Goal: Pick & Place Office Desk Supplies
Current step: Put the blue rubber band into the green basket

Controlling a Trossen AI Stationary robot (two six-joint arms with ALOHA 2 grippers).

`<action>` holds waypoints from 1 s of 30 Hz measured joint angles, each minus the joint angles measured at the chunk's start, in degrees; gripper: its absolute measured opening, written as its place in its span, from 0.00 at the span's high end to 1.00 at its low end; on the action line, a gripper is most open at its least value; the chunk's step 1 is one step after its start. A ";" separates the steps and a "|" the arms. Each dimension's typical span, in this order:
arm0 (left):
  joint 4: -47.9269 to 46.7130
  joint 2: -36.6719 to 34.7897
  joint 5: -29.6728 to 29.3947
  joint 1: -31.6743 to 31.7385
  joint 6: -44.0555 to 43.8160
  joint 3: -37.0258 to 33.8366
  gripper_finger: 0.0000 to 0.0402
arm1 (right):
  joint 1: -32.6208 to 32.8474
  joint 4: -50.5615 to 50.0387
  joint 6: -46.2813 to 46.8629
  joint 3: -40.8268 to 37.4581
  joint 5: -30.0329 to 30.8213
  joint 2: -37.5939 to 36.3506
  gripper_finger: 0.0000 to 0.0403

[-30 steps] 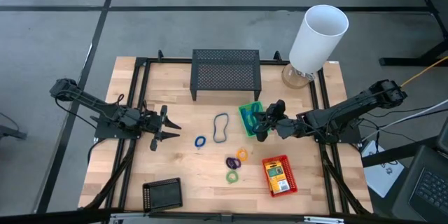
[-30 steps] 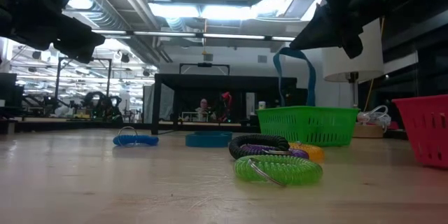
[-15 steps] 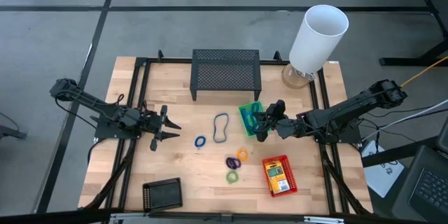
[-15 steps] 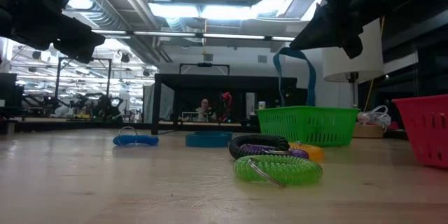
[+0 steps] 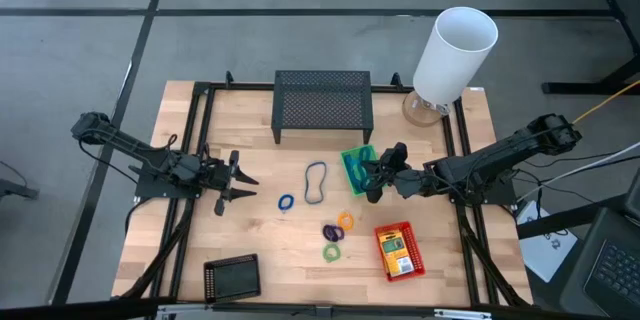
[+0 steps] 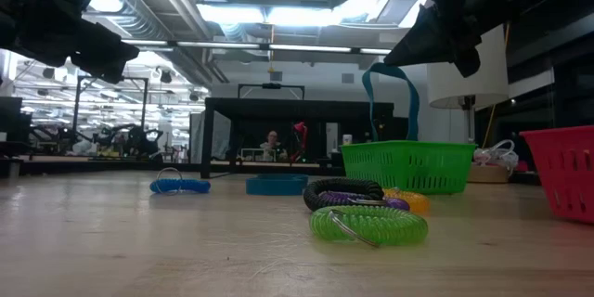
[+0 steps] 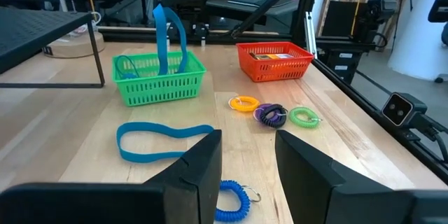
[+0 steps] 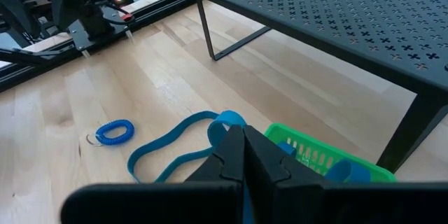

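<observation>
1. My right gripper (image 5: 369,172): shut tight on a blue band (image 6: 391,97), held above the green basket (image 5: 357,169). The band hangs as a loop with its lower end down inside the basket.
2. My left gripper (image 5: 238,181): fingers parted, nothing between them, waiting over the left side of the tabletop (image 5: 250,235), well apart from the supplies.
3. Green basket: on the tabletop just in front of the black mesh stand (image 5: 323,104), toward its right end.
4. Second blue band (image 5: 315,182): lying flat as a long loop, just left of the green basket.
5. Blue ring (image 5: 286,202): on the tabletop beside that flat band, on its left.
6. Orange ring (image 5: 346,221), purple ring (image 5: 331,231), green ring (image 5: 331,252): clustered near the middle front of the tabletop, orange and purple touching.
7. Red basket (image 5: 398,250): right front, holding a yellow-and-green pack (image 5: 396,248).
8. Black basket (image 5: 232,279): left front edge.
9. White cylinder (image 5: 453,54): right rear corner.
</observation>
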 joint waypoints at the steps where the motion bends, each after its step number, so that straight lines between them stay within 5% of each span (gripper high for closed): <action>1: 0.01 -0.01 -0.02 0.00 0.00 0.01 0.68 | 0.01 -0.01 -0.02 0.00 -0.01 0.00 1.00; 21: 0.02 -0.02 0.24 0.00 -0.72 0.00 0.68 | -0.01 -3.94 9.30 -4.66 -0.29 0.52 0.99; 30: 0.02 0.00 0.24 0.00 -1.34 0.02 0.68 | 0.01 -2.24 9.46 -5.20 -0.14 0.52 0.64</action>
